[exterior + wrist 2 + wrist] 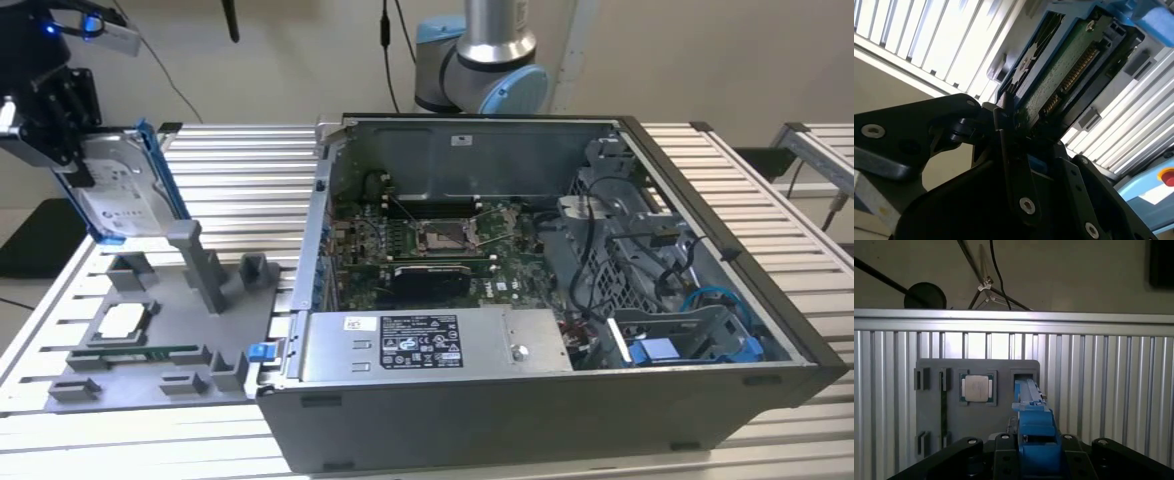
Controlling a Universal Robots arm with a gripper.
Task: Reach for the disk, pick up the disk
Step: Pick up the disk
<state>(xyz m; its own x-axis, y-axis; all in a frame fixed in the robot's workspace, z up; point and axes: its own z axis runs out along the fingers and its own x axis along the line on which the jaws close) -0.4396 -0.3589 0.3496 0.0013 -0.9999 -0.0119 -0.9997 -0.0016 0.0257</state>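
The jaws are clamped on the upper end of the disk [123, 190], at the exterior view's far left. The disk hangs upright between them, above the grey fixture tray [147, 375] on the slatted tabletop [234, 165]. Its lower end is near the tray's tall post [200, 265]. The open computer case [534, 300] stands beside the tray.

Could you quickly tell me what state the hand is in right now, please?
Hand: closed on the disk, holding it on edge above the grey fixture.
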